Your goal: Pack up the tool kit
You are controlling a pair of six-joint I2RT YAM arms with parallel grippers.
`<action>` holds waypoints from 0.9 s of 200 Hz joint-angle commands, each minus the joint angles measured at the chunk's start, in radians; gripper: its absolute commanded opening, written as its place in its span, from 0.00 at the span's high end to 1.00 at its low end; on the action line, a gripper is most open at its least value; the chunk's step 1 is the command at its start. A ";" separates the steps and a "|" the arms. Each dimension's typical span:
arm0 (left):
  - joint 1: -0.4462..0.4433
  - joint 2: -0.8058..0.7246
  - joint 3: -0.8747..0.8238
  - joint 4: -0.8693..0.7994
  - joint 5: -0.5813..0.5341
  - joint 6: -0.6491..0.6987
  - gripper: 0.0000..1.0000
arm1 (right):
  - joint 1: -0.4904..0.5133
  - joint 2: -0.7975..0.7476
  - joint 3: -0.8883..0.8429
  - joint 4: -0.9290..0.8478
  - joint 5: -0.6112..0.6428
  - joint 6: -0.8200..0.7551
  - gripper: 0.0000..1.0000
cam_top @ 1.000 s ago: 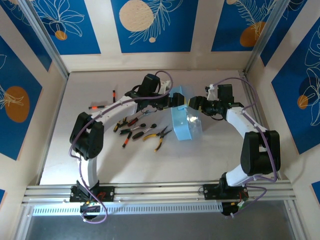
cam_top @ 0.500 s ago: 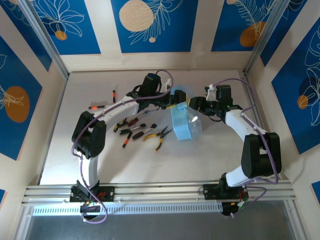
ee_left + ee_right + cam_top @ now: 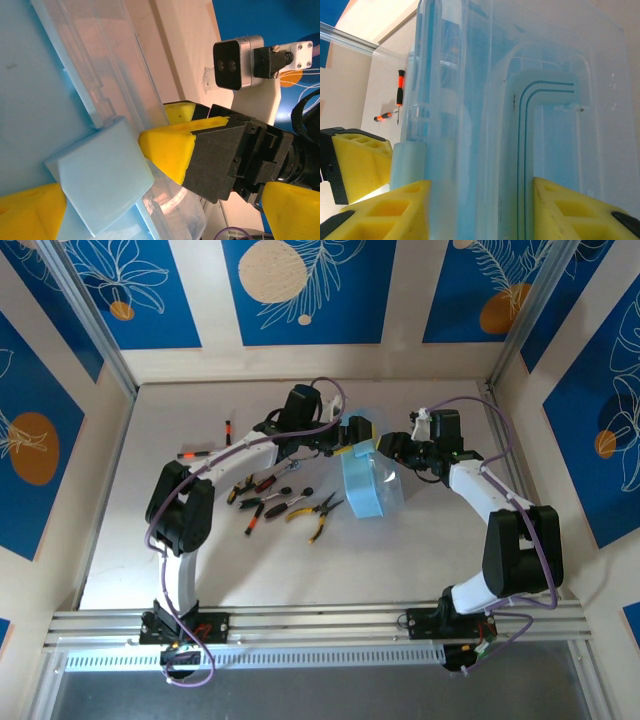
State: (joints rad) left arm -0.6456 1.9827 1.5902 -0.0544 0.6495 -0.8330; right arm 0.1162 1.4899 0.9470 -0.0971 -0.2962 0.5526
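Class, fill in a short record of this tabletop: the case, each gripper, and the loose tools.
case: light-blue case mid-table, clear lid shut on its right
left gripper: open, at the case's far end
right gripper: jaws astride the case's far end; grip unclear
loose tools: yellow-handled pliers just left of the case; screwdrivers farther left

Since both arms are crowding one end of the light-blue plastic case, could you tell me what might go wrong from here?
1. The right gripper straddles the clear lid of the light-blue plastic case at its edge; a slip could let the case fall.
2. The open left gripper sits very near the right gripper's yellow finger; they could collide.
3. Shoving the case could scatter the yellow-handled pliers lying beside it.
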 commanded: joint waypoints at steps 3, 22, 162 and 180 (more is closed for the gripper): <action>-0.054 0.059 0.019 -0.087 0.095 -0.041 0.00 | 0.086 0.006 -0.008 -0.108 -0.029 0.019 0.54; -0.055 0.067 0.031 -0.136 0.121 -0.078 0.00 | 0.089 -0.012 -0.010 -0.114 -0.003 0.031 0.54; -0.123 0.214 0.091 0.340 0.337 -0.397 0.01 | 0.119 0.022 0.006 -0.105 0.006 0.049 0.54; -0.125 0.222 0.078 0.385 0.340 -0.412 0.02 | 0.120 0.029 0.020 -0.118 0.005 0.043 0.54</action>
State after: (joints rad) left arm -0.6437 2.1086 1.7035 0.0856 0.7624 -1.1137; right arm 0.1493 1.4590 0.9649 -0.1394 -0.1390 0.5858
